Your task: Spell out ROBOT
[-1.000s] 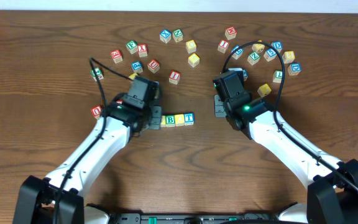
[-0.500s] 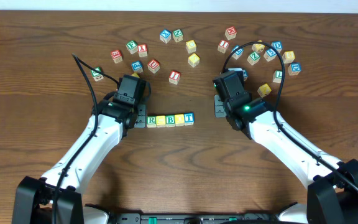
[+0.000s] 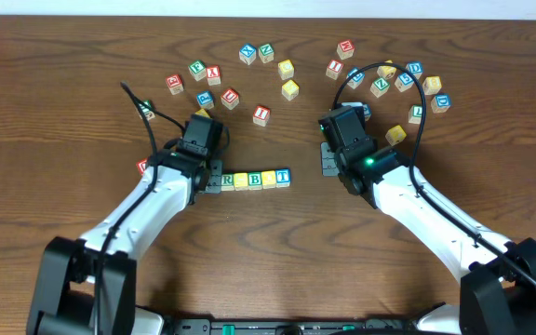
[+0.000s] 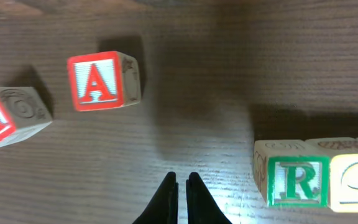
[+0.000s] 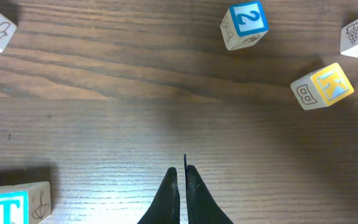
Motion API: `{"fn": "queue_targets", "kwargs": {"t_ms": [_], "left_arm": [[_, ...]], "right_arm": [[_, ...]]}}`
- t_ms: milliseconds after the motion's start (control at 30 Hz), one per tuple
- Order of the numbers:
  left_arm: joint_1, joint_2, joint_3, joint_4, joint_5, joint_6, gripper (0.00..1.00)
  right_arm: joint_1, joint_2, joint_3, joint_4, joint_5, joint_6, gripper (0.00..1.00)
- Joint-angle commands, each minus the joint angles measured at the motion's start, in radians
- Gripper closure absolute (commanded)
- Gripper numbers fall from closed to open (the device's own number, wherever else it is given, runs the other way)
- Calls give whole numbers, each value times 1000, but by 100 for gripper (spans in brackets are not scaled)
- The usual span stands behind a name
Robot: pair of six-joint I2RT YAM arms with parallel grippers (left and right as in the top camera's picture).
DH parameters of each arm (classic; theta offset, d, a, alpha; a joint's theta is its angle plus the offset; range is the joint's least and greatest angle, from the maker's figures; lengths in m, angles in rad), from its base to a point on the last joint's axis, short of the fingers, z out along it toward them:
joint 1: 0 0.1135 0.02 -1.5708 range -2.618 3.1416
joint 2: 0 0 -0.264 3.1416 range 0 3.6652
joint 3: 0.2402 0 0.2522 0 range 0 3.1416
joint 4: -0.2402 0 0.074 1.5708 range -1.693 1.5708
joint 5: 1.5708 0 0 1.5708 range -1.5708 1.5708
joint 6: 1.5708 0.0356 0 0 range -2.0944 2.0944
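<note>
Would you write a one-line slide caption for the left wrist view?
Shut left gripper over the table, a red A cube ahead, the green R cube alongside.

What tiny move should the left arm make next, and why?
Probably move the left pincer right to nudge the row's end. It is shut and empty, close beside the green-lettered wooden R cube without touching it, and the five-cube row already reads R, yellow, B, yellow, blue T; a gentle nudge might tighten it.

You see the cube row (image 3: 255,179) mid-table: R cube (image 3: 227,180) at its left end, T cube (image 3: 283,175) at its right; loose cubes (image 3: 290,89) lie scattered farther back on the table (image 3: 277,261).
</note>
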Motion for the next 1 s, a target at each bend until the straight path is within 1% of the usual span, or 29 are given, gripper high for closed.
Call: {"fn": "queue_targets", "kwargs": {"t_ms": [0, 233, 833, 967], "left_arm": [[3, 16, -12, 6, 16, 6, 93], [3, 16, -12, 17, 69, 6, 93], [3, 17, -27, 16, 78, 6, 93], [3, 20, -27, 17, 122, 6, 93]], "right_arm": [[-6, -19, 19, -7, 5, -12, 99], [-6, -19, 19, -7, 5, -12, 99], [-6, -19, 19, -7, 5, -12, 99], [-6, -19, 19, -6, 5, -11, 99]]}}
